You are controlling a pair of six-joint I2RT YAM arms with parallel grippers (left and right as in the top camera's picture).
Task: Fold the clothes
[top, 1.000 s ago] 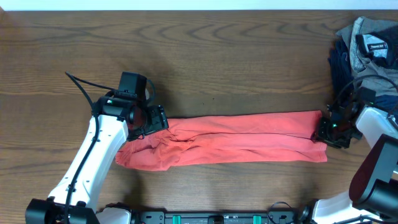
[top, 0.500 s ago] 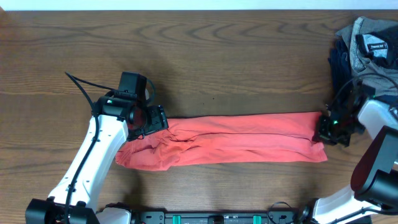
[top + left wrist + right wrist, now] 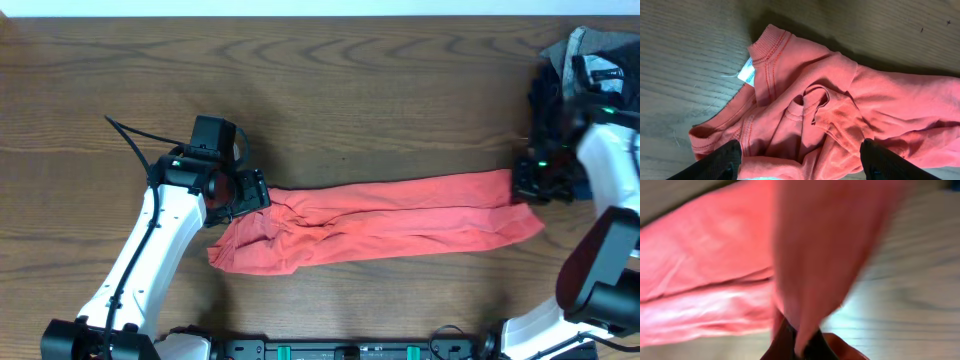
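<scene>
Sticking out from the coral T-shirt (image 3: 850, 115) is a white tag (image 3: 746, 75), unreadable.

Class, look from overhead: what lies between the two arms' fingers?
The overhead view shows the coral-red T-shirt stretched in a long band from the left fingers to the right fingers; nothing else lies there.

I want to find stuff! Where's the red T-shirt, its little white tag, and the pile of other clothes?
red T-shirt (image 3: 400, 222), overhead view, middle of its body.
white tag (image 3: 746, 70), left wrist view, its centre.
pile of clothes (image 3: 572, 50), overhead view, grey top garment.
</scene>
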